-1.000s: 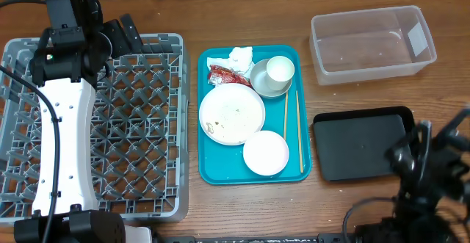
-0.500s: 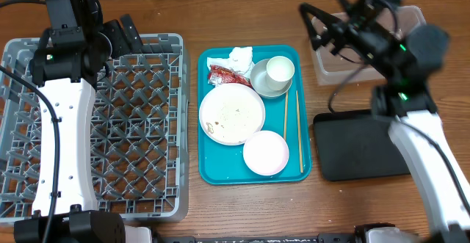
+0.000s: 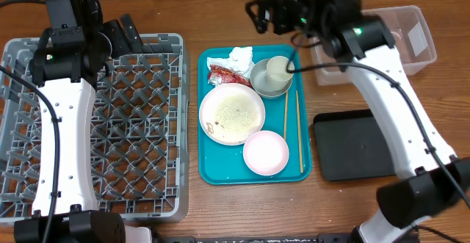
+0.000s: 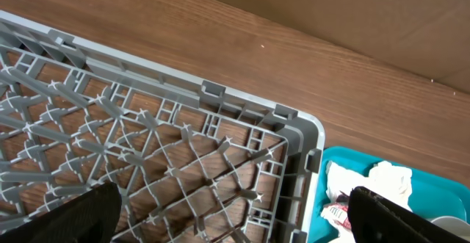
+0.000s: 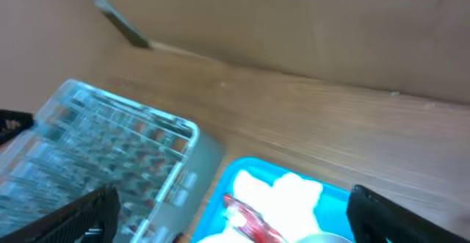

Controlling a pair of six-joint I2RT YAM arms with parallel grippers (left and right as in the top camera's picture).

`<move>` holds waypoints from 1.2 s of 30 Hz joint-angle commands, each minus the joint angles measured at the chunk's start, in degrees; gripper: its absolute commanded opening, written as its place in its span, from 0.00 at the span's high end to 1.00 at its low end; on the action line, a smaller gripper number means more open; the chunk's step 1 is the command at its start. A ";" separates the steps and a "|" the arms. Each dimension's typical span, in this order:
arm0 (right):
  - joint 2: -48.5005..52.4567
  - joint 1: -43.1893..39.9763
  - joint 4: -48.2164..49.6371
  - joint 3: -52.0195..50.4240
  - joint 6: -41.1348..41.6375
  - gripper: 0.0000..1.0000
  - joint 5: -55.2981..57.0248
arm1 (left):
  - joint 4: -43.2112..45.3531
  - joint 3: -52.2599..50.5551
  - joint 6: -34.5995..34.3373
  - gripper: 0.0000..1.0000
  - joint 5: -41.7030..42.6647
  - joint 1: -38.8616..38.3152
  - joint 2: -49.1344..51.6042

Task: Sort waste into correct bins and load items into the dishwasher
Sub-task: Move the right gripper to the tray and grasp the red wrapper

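On the teal tray (image 3: 220,171) lie a crumpled white napkin (image 3: 240,55), a red-and-white wrapper (image 3: 222,75), a round plate (image 3: 232,113) with rice-like scraps, a white cup (image 3: 278,70) inside a grey bowl (image 3: 261,86), a small white-pink bowl (image 3: 265,153) and chopsticks (image 3: 299,136). My right gripper (image 3: 266,15) hangs open above the tray's far end. Its blurred wrist view shows the napkin (image 5: 290,191) and wrapper (image 5: 246,217) below open fingers (image 5: 407,217). My left gripper (image 3: 123,36) is open over the far right corner of the grey dish rack (image 3: 110,136), with nothing between its fingers (image 4: 73,217).
The clear tub (image 3: 420,56) stands at the back right, partly covered by my right arm. The black tray (image 3: 352,147) lies in front of it. The left wrist view shows the rack's corner (image 4: 294,136) beside the napkin (image 4: 382,180). A cardboard wall runs along the back.
My right arm has swung from the front right corner up and left, and its gripper is now above the tray's far end. The left arm has not moved.
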 commanded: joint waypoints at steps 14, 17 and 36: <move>18.64 9.16 -1.38 13.97 -6.75 0.00 10.08 | 0.11 1.36 -0.76 0.00 -0.37 -0.07 -0.15; 20.04 9.27 -2.34 13.88 -6.73 0.00 7.32 | 0.11 1.36 -0.76 0.00 -0.37 -0.09 -0.15; 32.15 13.27 -12.55 13.60 -17.92 0.28 4.94 | 0.11 1.36 -0.76 0.00 -0.37 -0.11 -0.15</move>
